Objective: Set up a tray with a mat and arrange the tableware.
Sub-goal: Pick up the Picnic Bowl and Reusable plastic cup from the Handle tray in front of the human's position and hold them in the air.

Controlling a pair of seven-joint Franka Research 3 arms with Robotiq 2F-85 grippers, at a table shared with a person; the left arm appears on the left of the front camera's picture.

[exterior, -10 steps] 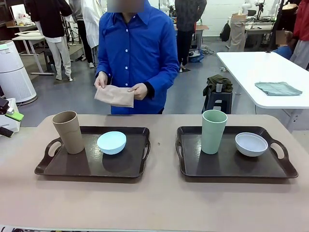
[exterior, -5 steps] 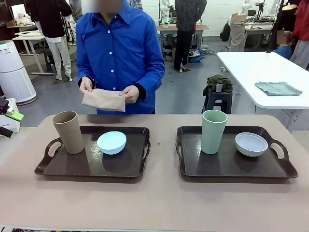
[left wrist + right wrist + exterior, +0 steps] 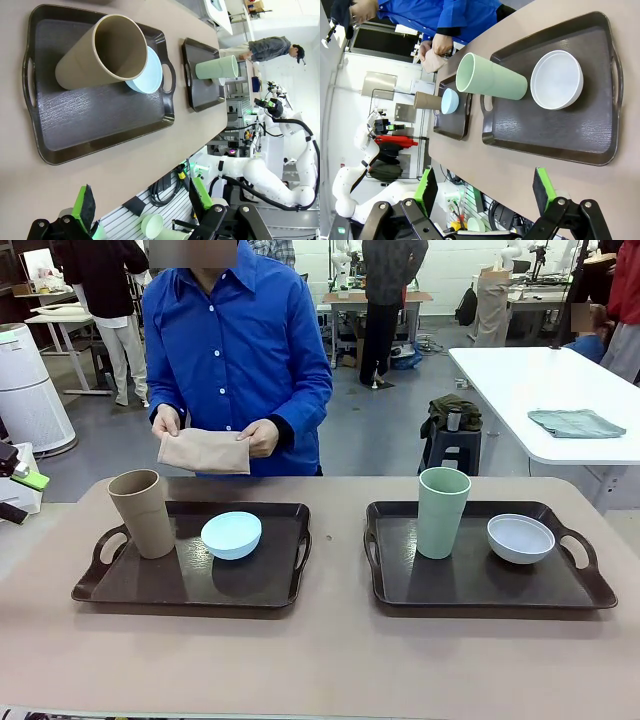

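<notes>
Front view: folded mat [image 3: 205, 451] beyond left tray [image 3: 250, 588]

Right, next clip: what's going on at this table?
A person across the table holds a folded tan mat. The left tray carries the tan tumbler and light blue bowl; the right tray carries the mint green tumbler and white bowl. The left gripper and right gripper hover on the robot's side, jaws open, holding nothing.
</notes>
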